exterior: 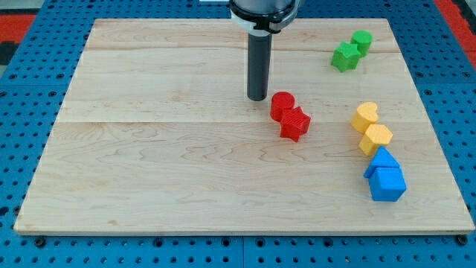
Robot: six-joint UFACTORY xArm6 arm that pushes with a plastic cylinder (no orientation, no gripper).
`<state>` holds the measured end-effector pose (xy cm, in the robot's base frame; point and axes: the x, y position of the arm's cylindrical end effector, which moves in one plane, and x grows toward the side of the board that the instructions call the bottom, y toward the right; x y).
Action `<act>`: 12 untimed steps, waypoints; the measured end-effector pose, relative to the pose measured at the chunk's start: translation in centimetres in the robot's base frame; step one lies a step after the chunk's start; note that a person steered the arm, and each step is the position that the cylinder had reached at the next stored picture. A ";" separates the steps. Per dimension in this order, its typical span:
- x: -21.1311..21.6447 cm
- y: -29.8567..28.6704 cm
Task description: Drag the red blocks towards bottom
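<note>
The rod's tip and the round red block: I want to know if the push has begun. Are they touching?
Apart. The camera view shows a strip of bare wood between my tip and the round red block, which touches the other red block.

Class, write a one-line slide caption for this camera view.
My tip rests just left of two touching red blocks on the wooden board.

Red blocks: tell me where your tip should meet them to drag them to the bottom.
Probably the top face of the red cylinder, coming from the view's top. The red star touches it just below-right, so one downward push should carry both. My tip is beside the cylinder, on its left, so I would go up and around first.
</note>
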<state>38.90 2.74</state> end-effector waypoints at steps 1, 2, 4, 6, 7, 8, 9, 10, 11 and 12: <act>-0.5 2.8; 0.0 3.4; 3.1 3.2; 4.4 2.7; 4.6 5.1; 6.4 6.2; 6.5 6.2; 6.5 6.2; 6.4 6.2; 6.4 6.4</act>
